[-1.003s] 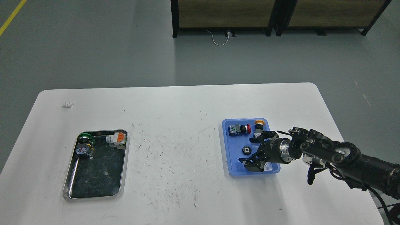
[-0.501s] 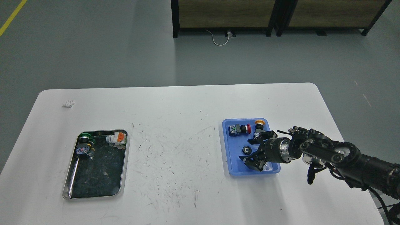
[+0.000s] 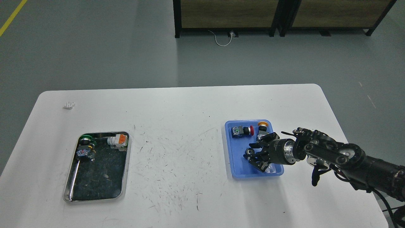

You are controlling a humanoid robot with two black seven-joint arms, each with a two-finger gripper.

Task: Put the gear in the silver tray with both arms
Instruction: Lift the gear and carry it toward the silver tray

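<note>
The gear [image 3: 249, 152], a small black ring with a pale centre, lies in the blue plastic tray [image 3: 228, 148] at the table's right. My right gripper [image 3: 247, 151] reaches in from the right, low in that tray. Its fingers [image 3: 257, 145] stand either side of the gear with a small gap, so it is open. The silver tray [image 3: 128, 164] lies at the table's left, far from the gripper. My left arm is out of view.
The blue tray also holds a red-button switch [image 3: 242, 130] and a yellow-button part [image 3: 262, 126]. The silver tray holds a green-button switch [image 3: 84, 145] and a white-and-orange part [image 3: 118, 140] at its far end. A small white piece [image 3: 69, 105] lies far left.
My right gripper has stayed over the gear. Its fingers have narrowed from wide open to close around the gear. The gear has not moved.
</note>
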